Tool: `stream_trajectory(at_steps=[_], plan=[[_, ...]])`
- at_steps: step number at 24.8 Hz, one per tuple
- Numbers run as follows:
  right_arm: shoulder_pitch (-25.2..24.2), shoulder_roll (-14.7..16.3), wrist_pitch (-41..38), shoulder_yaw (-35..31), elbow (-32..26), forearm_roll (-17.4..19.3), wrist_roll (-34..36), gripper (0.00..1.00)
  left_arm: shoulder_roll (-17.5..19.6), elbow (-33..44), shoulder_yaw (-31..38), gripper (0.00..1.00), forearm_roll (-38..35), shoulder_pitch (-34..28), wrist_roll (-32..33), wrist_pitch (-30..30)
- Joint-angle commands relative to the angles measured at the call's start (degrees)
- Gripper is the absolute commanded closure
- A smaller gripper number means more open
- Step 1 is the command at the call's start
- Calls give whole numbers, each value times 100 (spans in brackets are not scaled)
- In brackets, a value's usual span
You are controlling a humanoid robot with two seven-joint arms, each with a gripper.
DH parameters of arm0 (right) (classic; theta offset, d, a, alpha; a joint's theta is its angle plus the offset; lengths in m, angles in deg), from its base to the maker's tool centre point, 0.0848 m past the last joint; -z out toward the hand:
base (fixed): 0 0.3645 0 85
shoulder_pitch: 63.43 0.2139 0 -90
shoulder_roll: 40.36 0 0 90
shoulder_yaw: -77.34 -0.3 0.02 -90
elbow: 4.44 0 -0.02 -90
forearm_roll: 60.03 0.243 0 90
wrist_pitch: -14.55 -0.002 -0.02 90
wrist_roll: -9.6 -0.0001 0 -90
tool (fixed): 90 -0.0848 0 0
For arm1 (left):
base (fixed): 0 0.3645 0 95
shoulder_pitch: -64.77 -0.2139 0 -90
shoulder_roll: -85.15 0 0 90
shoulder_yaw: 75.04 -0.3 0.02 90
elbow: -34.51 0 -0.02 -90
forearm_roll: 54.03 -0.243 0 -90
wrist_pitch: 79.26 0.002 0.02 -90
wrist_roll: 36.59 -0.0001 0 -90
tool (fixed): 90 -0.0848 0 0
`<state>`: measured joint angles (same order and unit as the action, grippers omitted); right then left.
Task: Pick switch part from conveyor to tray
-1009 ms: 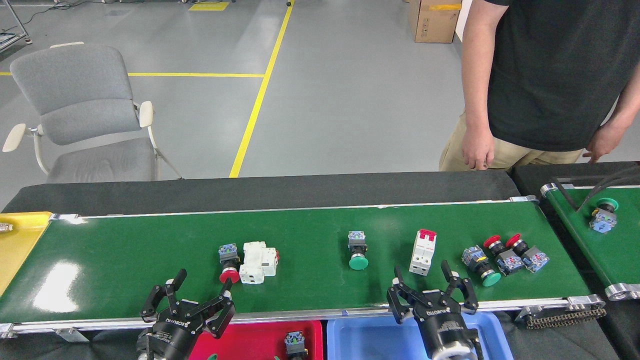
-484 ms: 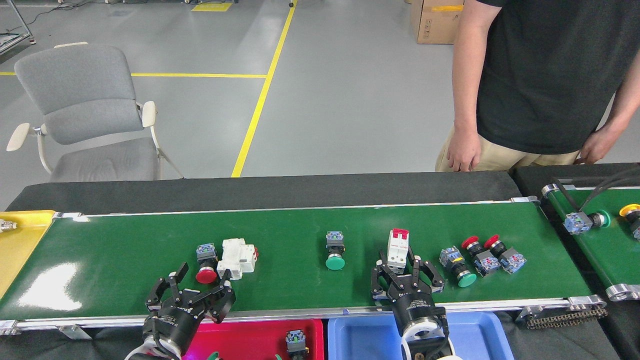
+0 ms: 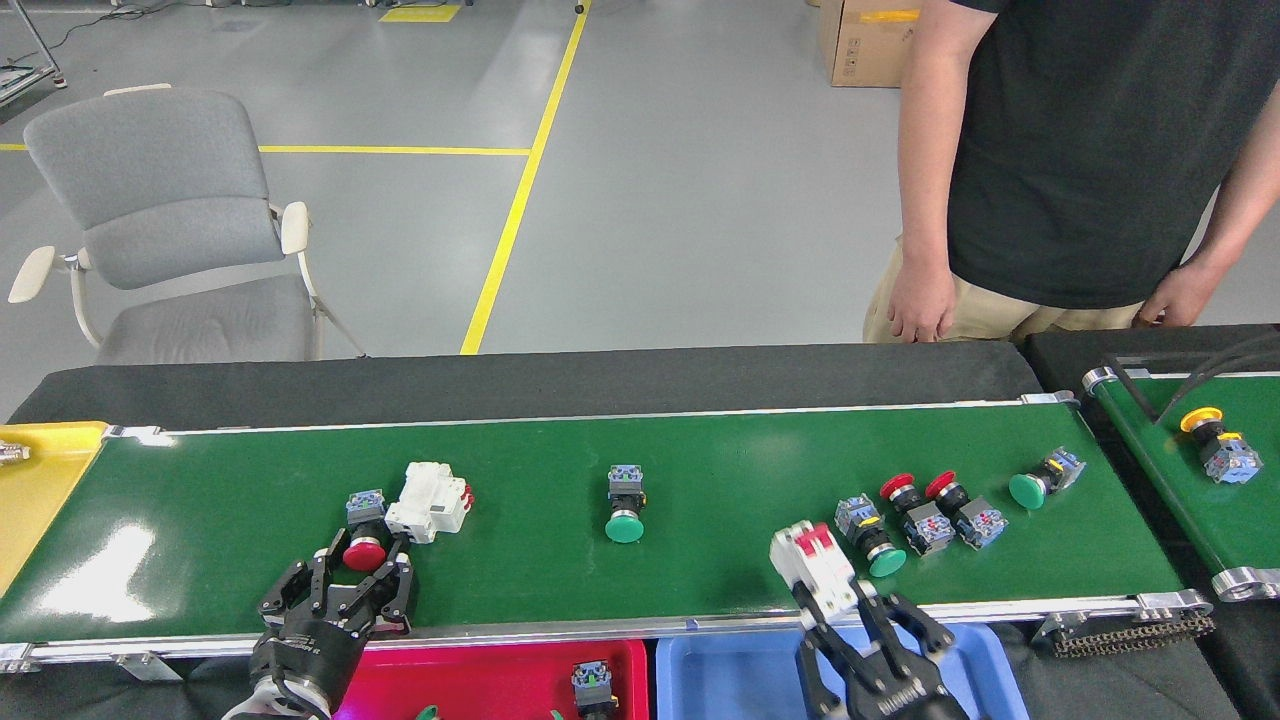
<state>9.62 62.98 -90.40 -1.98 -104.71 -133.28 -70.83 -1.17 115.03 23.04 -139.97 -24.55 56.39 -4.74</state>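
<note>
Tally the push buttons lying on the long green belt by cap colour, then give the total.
Red caps: 3
Green caps: 3
Total: 6

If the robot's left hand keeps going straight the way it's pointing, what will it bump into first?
Probably the white breaker: the left hand points up-belt with its fingers closed on the red push button. The white breaker lies just beyond. Depth is hard to judge.

The grey floor (image 3: 700, 200) is glossy, with yellow lines (image 3: 515, 200) painted on it. At 10 o'clock stands a grey chair (image 3: 165, 230); at 1 o'clock, a cardboard box (image 3: 858, 45).
</note>
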Motion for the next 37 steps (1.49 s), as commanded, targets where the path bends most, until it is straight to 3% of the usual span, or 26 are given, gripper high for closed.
stream_trajectory(at_steps=[1,2,3,4,7,9,10,11,12,13,14,16,20,24,26,31,35,37], plan=[[-247,37,-518,-392,-106,39,124,82,71,378,0,97,51,-155,-43,-87],[-449,-7,-553,-646,-115,39,124,66,106,579,0,97,51,-304,-43,-183],[-555,-34,-553,-849,-115,48,124,37,133,791,9,96,51,-454,-43,-289],[-616,-104,-536,-1059,-115,48,133,0,159,1107,9,96,43,-639,-34,-421],[-678,-288,-571,-1525,-115,74,98,0,520,2039,-17,92,51,-1474,-25,-939],[-669,-411,-527,-1613,-115,276,45,0,616,2153,18,87,95,-1852,-43,-1765],[-651,-490,-509,-1622,-115,338,10,0,608,2135,27,80,113,-1852,-51,-2248],[-634,-578,-492,-1666,-115,346,-25,0,590,2135,62,66,148,-1878,-51,-2591],[-599,-693,-430,-1710,-115,346,-69,0,572,2135,79,45,236,-1896,-51,-2864],[-563,-833,-325,-1710,-115,338,-157,0,555,2135,71,17,342,-1922,-51,-2952],[-520,-921,-219,-1701,-115,320,-298,0,502,2135,18,0,394,-1940,-51,-2952],[-361,-1009,-70,-1701,-115,241,-632,0,379,2135,9,0,403,-1957,-51,-2952],[-45,-1290,9,-1437,-115,-295,-1142,0,115,2135,123,0,394,-1931,-43,-2679],[315,-1484,36,-928,-106,-655,-1388,0,-104,2135,563,0,385,-1904,-43,-350],[474,-1598,176,-646,-71,-840,-1581,1,-34,2118,765,0,385,-1904,-43,186],[1098,-1712,1002,57,325,-1148,-1651,1,27,2091,993,0,385,-1887,-43,177],[1862,-1739,1697,672,1151,-1156,-1757,1,27,2083,818,0,227,-1535,10,203],[2231,-1783,1987,1032,1678,-1156,-1766,6,-16,1924,536,0,-353,-1078,37,247]])
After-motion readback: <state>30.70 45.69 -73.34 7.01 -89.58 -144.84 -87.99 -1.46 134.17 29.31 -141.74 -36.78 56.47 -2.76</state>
